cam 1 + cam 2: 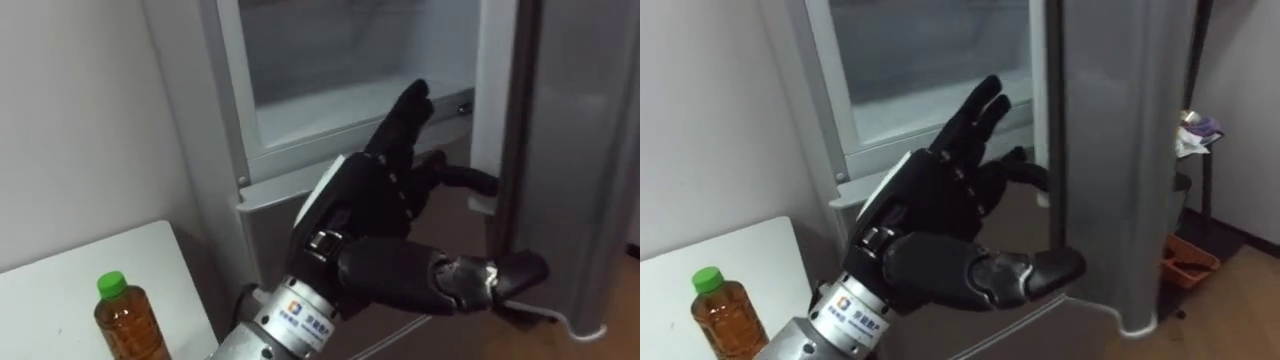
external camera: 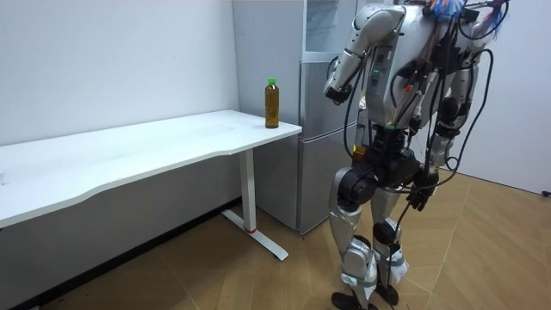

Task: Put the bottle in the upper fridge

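In the left eye view the left hand is at centre, its fingers stretched out and loosely fanned, its thumb spread toward the open fridge door at right, and it holds nothing. The bottle stands on the white table at lower left. In the room view the right hand hangs low at centre right, and I cannot tell how its fingers are set.

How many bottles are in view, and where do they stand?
1. The bottle stands upright on the white table, at its end beside the fridge; the fridge's inside is partly hidden.
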Motion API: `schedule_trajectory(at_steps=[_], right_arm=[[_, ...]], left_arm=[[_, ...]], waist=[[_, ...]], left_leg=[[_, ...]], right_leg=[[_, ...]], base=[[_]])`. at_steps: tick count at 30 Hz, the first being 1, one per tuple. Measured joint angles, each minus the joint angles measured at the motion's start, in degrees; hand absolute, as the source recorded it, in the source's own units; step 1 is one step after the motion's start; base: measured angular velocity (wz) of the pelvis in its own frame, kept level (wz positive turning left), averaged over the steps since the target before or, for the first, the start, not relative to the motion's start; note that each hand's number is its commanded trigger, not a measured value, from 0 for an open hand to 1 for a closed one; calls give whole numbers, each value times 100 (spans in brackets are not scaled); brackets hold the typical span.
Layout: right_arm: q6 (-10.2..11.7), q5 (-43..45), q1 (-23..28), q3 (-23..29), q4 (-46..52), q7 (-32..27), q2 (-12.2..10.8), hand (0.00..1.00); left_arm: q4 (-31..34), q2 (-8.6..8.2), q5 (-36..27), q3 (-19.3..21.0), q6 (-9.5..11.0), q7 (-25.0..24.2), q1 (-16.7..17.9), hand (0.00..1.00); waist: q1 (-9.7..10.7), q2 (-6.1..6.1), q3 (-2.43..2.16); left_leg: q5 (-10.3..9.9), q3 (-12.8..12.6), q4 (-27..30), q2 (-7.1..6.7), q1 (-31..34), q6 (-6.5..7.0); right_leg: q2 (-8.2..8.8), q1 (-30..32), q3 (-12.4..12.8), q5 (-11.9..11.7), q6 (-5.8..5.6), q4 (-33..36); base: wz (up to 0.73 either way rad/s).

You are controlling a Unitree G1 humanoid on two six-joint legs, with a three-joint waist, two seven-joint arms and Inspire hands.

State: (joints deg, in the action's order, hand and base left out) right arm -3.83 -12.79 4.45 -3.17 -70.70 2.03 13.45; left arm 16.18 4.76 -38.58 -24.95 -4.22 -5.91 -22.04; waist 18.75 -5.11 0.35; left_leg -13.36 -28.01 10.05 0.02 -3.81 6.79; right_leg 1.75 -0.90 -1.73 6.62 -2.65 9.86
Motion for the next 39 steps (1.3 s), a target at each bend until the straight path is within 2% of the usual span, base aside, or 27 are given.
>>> schedule_trajectory(at_steps=[3, 7, 12, 19, 26, 31, 36, 39], right_arm=[[-1, -11, -1, -2, -26, 38, -1, 0], [-1, -20, -6, -5, -31, 65, -4, 0], [-1, -23, -29, -5, -33, 69, -9, 0], [2, -54, -75, -4, -34, 70, -20, 0], [4, -67, -98, -2, -60, 47, -20, 0], [4, -74, -101, -10, -73, -193, -22, 0], [6, -36, -118, -17, -71, -261, -22, 0], [5, 13, -105, -25, -126, -272, -21, 0]], left_arm=[[-207, -1, -11, -86, -56, -251, -166, 0], [-236, 38, -11, -146, -69, -457, -180, 0], [-236, 43, -11, -166, -70, -584, -180, 0], [-241, 48, -9, -175, -70, -687, -180, 0], [-286, 67, -10, -176, -74, -888, -183, 0], [-525, 170, 10, -222, -87, -881, -182, 0], [-607, 197, 111, -232, -91, -853, -181, 0], [-605, 307, 413, -328, -91, -855, -165, 0]], waist=[[23, 2, 1], [19, 30, 19], [5, 71, 46], [-7, 101, 50], [1, 102, 50], [-17, 99, 49], [-47, 88, 43], [-64, 88, 43]], left_leg=[[2, -25, 3, 21, 2, -32], [31, -21, 0, 42, 10, -74], [50, -11, -22, 54, 10, -106], [51, 38, -57, 54, 9, -148], [31, 167, -69, 54, 6, -186], [26, 288, -53, 52, -15, -195], [29, 410, -44, 50, 18, -202], [40, 555, -44, 44, 11, -219]], right_leg=[[0, 40, 2, -18, 27, 3], [-24, 80, 17, -2, 67, 0], [-45, 99, 20, 28, 97, -9], [-92, 143, 113, 50, 130, -21], [-121, 150, 151, 91, 161, -17], [-136, 68, 134, 95, 165, -29], [-174, 66, 83, 107, 179, -52], [-169, -7, -8, 127, 203, -33]], base=[[-17], [-9], [0], [-8], [-4], [5], [7], [13]])
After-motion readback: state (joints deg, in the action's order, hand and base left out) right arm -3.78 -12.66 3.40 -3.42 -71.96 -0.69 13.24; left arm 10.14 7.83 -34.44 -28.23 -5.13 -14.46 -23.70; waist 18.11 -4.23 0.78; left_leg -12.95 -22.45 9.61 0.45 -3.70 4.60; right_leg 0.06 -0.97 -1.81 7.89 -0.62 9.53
